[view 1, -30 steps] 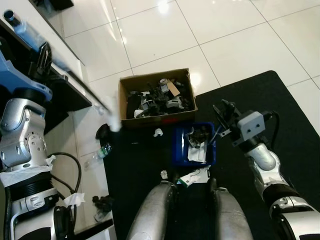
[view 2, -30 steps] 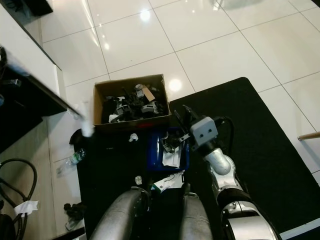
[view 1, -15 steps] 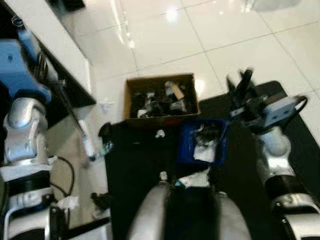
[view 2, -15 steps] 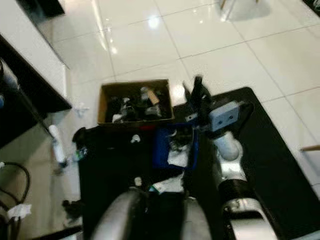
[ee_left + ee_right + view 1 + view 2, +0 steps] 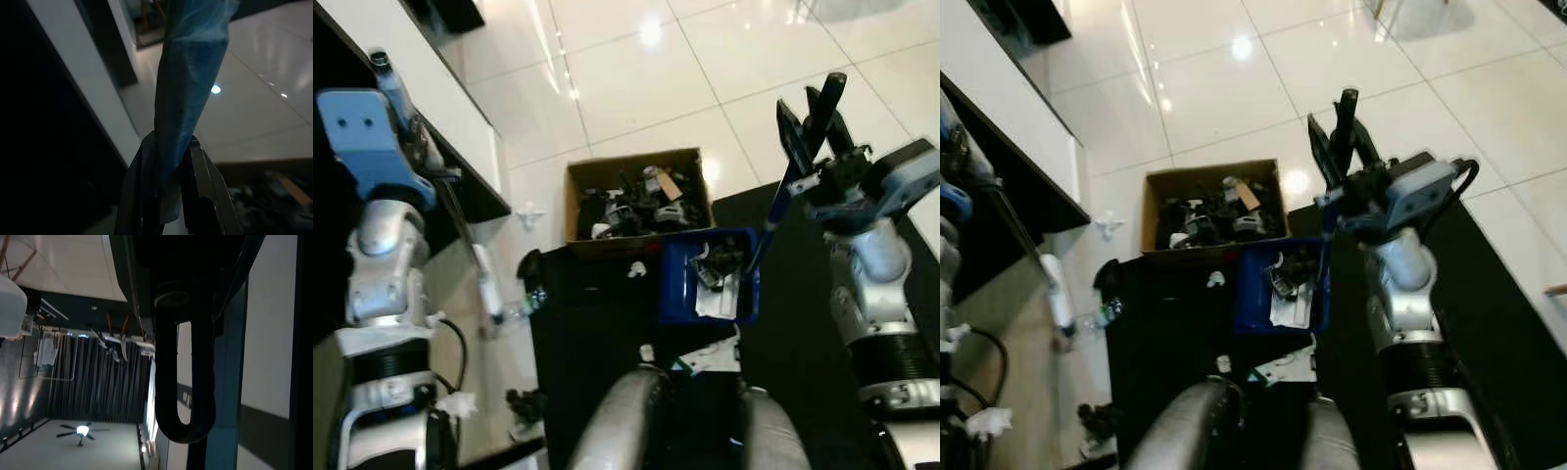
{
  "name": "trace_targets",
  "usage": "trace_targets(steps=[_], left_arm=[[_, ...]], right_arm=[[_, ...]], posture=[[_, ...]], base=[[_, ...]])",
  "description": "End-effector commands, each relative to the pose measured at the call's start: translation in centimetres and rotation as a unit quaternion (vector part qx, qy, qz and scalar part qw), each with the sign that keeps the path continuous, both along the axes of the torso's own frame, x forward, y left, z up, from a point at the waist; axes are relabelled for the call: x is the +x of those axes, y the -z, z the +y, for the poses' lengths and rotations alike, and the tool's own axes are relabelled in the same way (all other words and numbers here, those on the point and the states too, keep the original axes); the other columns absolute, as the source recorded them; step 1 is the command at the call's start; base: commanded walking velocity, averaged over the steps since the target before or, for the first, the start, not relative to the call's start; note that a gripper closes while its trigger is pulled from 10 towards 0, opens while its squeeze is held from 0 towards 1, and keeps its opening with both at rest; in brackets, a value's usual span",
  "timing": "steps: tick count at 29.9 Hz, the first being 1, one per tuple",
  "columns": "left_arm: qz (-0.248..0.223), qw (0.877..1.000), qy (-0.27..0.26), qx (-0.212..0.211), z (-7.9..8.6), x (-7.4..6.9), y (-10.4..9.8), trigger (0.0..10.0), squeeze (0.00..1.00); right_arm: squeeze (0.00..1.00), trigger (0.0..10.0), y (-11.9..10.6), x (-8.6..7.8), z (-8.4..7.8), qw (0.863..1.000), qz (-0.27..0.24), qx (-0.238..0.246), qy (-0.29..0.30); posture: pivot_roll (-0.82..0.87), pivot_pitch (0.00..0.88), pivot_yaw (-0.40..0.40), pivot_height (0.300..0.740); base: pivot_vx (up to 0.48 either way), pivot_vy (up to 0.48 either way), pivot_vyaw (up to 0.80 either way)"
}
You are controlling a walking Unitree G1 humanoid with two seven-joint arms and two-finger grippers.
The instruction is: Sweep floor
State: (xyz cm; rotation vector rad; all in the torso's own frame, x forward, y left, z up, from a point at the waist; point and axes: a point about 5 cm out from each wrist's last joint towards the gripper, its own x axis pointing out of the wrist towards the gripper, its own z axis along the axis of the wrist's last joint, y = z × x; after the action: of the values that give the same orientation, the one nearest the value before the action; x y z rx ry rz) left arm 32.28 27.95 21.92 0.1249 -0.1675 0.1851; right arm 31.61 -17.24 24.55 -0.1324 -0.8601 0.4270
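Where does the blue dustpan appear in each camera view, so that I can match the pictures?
Left eye view: blue dustpan sits low in the middle, on the black mat, just below the cardboard box.
Right eye view: the dustpan lies low in the middle, again under the box.
Left wrist view: not in it.
Right wrist view: its black handle is in the middle, held in the gripper.
Shared landmark: the cardboard box of dark parts.
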Motion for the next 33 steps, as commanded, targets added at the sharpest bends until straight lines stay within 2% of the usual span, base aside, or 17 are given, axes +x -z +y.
trace_targets(steps=[1, 2, 3, 5, 9, 10, 14, 16, 18, 20, 22, 23, 30, 33], left_arm=[[0.027, 1.000, 0.001, -0.016, -0.5, -0.4, 1.3, 10.0, 0.00], [0.027, 1.000, 0.001, -0.016, -0.5, -0.4, 1.3, 10.0, 0.00], [0.037, 0.999, 0.007, -0.017, -1.0, -0.3, 1.7, 10.0, 0.00], [0.041, 0.999, 0.009, -0.014, -1.2, -0.3, 1.8, 10.0, 0.00], [0.056, 0.998, 0.017, -0.017, -1.8, -0.3, 2.5, 10.0, 0.00], [0.056, 0.998, 0.017, -0.017, -1.8, -0.3, 2.5, 10.0, 0.00], [0.069, 0.997, 0.020, -0.017, -2.3, -0.5, 3.3, 10.0, 0.00], [0.072, 0.997, 0.021, -0.016, -2.4, -0.5, 3.5, 10.0, 0.00], [0.078, 0.996, 0.026, -0.015, -2.9, -0.8, 4.1, 10.0, 0.00], [0.080, 0.996, 0.026, -0.015, -2.9, -0.9, 4.2, 10.0, 0.00], [0.083, 0.996, 0.025, -0.015, -2.9, -1.0, 4.4, 10.0, 0.00], [0.087, 0.996, 0.024, -0.016, -2.9, -1.3, 4.7, 10.0, 0.00], [0.090, 0.996, 0.021, -0.017, -2.9, -1.6, 5.0, 10.0, 0.00], [0.093, 0.995, 0.018, -0.017, -2.9, -1.9, 5.4, 10.0, 0.00]], right_arm=[[0.00, 10.0, -3.7, -0.6, 0.2, 0.998, -0.063, 0.012, -0.023], [0.00, 10.0, -3.7, -0.6, 0.2, 0.998, -0.063, 0.012, -0.023], [0.00, 10.0, -5.7, -0.6, 0.4, 0.996, -0.083, 0.021, -0.039], [0.00, 10.0, -6.4, -0.6, 0.4, 0.995, -0.089, 0.025, -0.044], [0.00, 10.0, -10.4, -1.0, 0.2, 0.988, -0.139, 0.030, -0.060], [0.00, 10.0, -10.4, -1.0, 0.2, 0.988, -0.139, 0.030, -0.060], [0.00, 10.0, -12.8, -0.7, -0.5, 0.983, -0.174, 0.011, -0.051], [0.00, 10.0, -12.9, -0.4, -0.7, 0.983, -0.177, 0.006, -0.046], [0.00, 10.0, -12.4, 0.8, -0.7, 0.985, -0.172, -0.014, -0.027], [0.00, 10.0, -12.3, 1.0, -0.5, 0.985, -0.170, -0.019, -0.025], [0.00, 10.0, -12.0, 1.3, -0.2, 0.985, -0.171, -0.033, -0.019], [0.00, 10.0, -11.7, 1.9, 0.7, 0.983, -0.172, -0.061, -0.015], [0.00, 10.0, -11.8, 2.3, 1.6, 0.979, -0.183, -0.088, -0.023], [0.00, 10.0, -12.0, 2.5, 2.4, 0.973, -0.201, -0.110, -0.028]], posture=[[0.05, 0.189, 0.142, 0.740], [0.05, 0.189, 0.142, 0.740], [0.04, 0.186, 0.138, 0.740], [0.04, 0.186, 0.138, 0.740], [0.04, 0.174, 0.128, 0.740], [0.04, 0.174, 0.128, 0.740], [0.03, 0.166, 0.123, 0.740], [0.04, 0.166, 0.120, 0.740], [0.05, 0.164, 0.117, 0.740], [0.05, 0.164, 0.118, 0.740], [0.05, 0.163, 0.117, 0.740], [0.06, 0.160, 0.113, 0.740], [0.07, 0.160, 0.105, 0.740], [0.08, 0.163, 0.099, 0.740]], base=[[0.000, 0.000, 0.00], [0.000, 0.000, 0.00], [0.000, 0.000, 0.00], [0.000, 0.000, 0.00], [0.000, 0.000, 0.00], [0.000, 0.000, 0.00], [0.000, 0.000, 0.00], [0.000, 0.000, 0.00], [0.000, 0.000, 0.00], [0.000, 0.000, 0.00], [0.000, 0.000, 0.00], [0.000, 0.000, 0.00], [0.000, 0.000, 0.00], [0.000, 0.000, 0.00]])
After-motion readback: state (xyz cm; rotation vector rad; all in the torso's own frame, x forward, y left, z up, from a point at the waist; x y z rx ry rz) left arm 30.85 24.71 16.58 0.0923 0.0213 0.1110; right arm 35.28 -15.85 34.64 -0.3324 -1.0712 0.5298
